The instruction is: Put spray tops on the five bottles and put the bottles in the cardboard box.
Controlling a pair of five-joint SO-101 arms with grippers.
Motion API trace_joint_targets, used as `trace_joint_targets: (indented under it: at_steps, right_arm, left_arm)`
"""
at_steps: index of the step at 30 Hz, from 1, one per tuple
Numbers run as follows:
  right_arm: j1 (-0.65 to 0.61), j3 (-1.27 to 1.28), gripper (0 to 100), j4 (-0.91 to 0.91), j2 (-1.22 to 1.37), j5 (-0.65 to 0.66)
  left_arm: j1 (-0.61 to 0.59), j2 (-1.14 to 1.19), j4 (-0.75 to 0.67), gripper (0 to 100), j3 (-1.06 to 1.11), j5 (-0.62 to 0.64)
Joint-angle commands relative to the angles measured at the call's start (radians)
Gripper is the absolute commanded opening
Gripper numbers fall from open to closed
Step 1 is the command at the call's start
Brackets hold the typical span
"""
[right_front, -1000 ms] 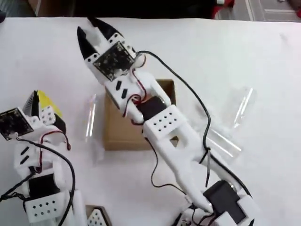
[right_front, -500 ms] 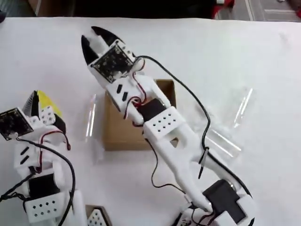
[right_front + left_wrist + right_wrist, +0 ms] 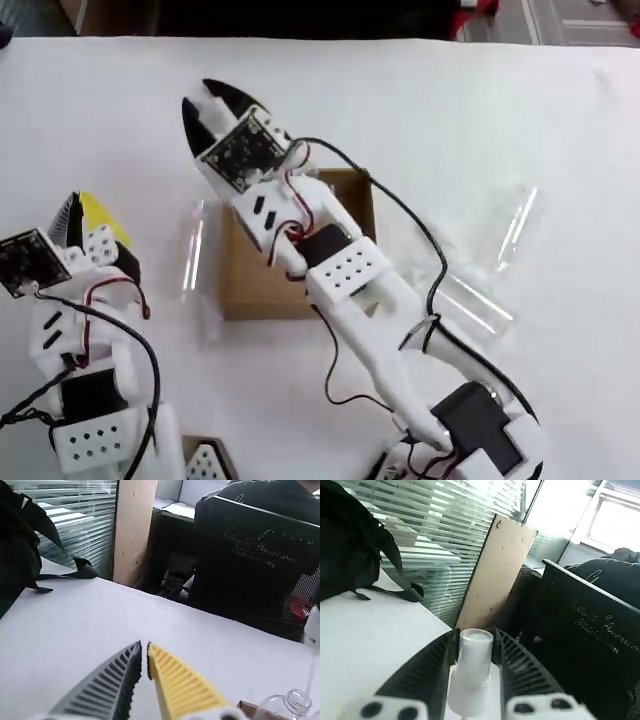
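Right gripper (image 3: 197, 95), drawn back from table's (image 3: 500, 100) far edge, grasps a top (image 3: 472, 660); left gripper (image 3: 144, 647) clenched, empty. We judge capping next: align over a bottle (image 3: 291, 704) neck.

— What sits in your right gripper (image 3: 475, 636)?
— A translucent spray top (image 3: 471, 672), upright, pinched between its black fingers (image 3: 422, 672). Beyond it you have a white table (image 3: 355, 630), a black bag (image 3: 350, 540), a leaning brown board (image 3: 495, 570) and blinds (image 3: 445, 520).

Matt cardboard box (image 3: 250, 282), clear glossy plastic bottle (image 3: 191, 245), frosted plastic spray top (image 3: 470, 672)
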Motion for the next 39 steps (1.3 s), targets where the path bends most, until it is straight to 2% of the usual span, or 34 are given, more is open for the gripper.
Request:
trace_joint_targets:
  at_steps: [1, 10, 26, 39]
  right_arm:
    - [0.013, 0.034, 1.6, -0.067, -0.01, 0.005]
    - [0.097, 0.066, 1.6, -0.088, -0.01, -0.19]
    - [0.091, 0.14, 1.6, -0.101, 0.022, -0.196]
    - [0.079, 0.137, 1.6, -0.236, 0.15, -0.19]
  left_arm:
    - [0.012, -0.013, -0.029, 2, -0.008, -0.009]
    - [0.012, -0.013, -0.029, 2, -0.008, -0.009]
    - [0.012, -0.013, -0.029, 2, -0.008, -0.009]
    - [0.012, -0.013, -0.029, 2, -0.008, -0.009]
